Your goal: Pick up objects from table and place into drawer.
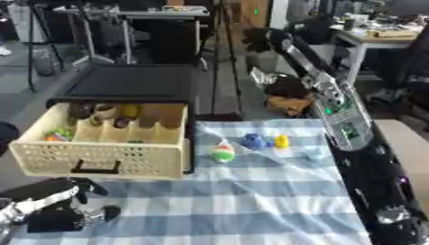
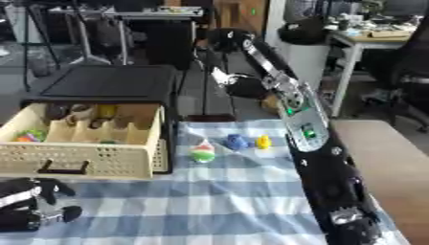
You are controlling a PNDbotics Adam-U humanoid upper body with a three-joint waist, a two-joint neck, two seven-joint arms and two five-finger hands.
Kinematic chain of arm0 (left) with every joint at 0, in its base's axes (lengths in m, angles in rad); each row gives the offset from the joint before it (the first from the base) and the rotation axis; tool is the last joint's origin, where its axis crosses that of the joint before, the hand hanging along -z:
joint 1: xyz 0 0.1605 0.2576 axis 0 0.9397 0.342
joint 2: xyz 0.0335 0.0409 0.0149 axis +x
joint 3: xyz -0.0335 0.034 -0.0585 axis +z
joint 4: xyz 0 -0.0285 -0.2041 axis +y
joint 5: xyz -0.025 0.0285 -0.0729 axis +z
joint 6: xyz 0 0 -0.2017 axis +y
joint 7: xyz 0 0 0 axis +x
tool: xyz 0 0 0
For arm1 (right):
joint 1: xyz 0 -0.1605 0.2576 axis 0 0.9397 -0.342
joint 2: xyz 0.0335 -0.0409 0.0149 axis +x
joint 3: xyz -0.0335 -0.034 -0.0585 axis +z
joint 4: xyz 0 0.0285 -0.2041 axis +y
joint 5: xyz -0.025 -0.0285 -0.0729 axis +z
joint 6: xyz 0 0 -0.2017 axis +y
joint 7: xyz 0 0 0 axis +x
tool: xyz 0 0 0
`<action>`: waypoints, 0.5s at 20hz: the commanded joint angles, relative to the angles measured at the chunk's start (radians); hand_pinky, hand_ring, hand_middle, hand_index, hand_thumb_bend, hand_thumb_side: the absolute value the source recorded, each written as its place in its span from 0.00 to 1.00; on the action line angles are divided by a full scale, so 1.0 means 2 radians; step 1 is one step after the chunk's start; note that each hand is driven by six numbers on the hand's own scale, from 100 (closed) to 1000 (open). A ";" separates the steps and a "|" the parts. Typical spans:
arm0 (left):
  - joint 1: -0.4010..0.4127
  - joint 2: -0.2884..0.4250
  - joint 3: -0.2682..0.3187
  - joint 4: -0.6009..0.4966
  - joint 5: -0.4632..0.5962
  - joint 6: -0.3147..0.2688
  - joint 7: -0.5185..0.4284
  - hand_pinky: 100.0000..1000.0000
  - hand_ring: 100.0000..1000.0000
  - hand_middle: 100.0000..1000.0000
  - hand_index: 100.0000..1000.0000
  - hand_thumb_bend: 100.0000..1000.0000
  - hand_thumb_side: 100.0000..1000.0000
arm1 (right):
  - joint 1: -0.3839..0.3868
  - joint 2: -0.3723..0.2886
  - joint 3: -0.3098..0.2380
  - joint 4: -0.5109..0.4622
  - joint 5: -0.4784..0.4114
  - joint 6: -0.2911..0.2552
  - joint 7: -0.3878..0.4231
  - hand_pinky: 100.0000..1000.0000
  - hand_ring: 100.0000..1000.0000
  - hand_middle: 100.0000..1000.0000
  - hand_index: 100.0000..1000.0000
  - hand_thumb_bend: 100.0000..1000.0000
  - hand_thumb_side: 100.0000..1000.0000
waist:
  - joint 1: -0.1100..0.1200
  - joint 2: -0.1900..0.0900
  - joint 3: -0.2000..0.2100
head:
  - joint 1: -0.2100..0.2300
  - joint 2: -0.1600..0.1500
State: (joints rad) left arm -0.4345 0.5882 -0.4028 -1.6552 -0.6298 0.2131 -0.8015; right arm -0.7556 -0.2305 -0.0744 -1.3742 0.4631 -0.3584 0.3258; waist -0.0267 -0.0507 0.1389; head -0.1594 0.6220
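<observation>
Reaching far beyond the table at about one o'clock, the right hand (image 2: 244,87) is open and empty. The striped toy (image 1: 222,153), blue toy (image 1: 253,141) and yellow toy (image 1: 282,141) wait beside the open drawer (image 1: 100,158) at nine o'clock, so it should swing back and descend over one. The left hand (image 1: 46,206) moves above the table, open and empty at seven o'clock.

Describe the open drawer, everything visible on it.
The drawer is a cream plastic bin with a perforated lattice front and a dark handle at its lower middle. It is pulled out of a black cabinet and stands at the left of the checked cloth. Inner dividers split it into compartments that hold several small items, among them a yellow one at the back and a multicoloured one at the left. No robot hand touches it.
</observation>
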 commanded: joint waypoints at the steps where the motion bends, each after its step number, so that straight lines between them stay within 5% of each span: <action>1: -0.018 -0.009 0.004 0.028 -0.007 -0.005 0.016 0.70 0.80 0.87 0.91 0.42 1.00 | -0.007 -0.003 -0.004 -0.011 -0.004 0.002 0.000 0.78 0.75 0.74 0.89 0.00 0.34 | 0.001 -0.003 -0.002 | 0.003 0.000; 10: -0.053 -0.034 0.016 0.054 -0.015 -0.017 0.046 0.69 0.79 0.86 0.91 0.39 1.00 | -0.007 0.000 -0.004 -0.012 -0.004 0.004 0.002 0.78 0.74 0.73 0.89 0.00 0.36 | -0.001 0.001 -0.009 | 0.005 0.000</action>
State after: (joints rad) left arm -0.5167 0.5141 -0.3901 -1.5381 -0.6552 0.1817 -0.7210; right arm -0.7550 -0.2215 -0.0746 -1.3748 0.4628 -0.3538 0.3293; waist -0.0314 -0.0414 0.1227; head -0.1509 0.6220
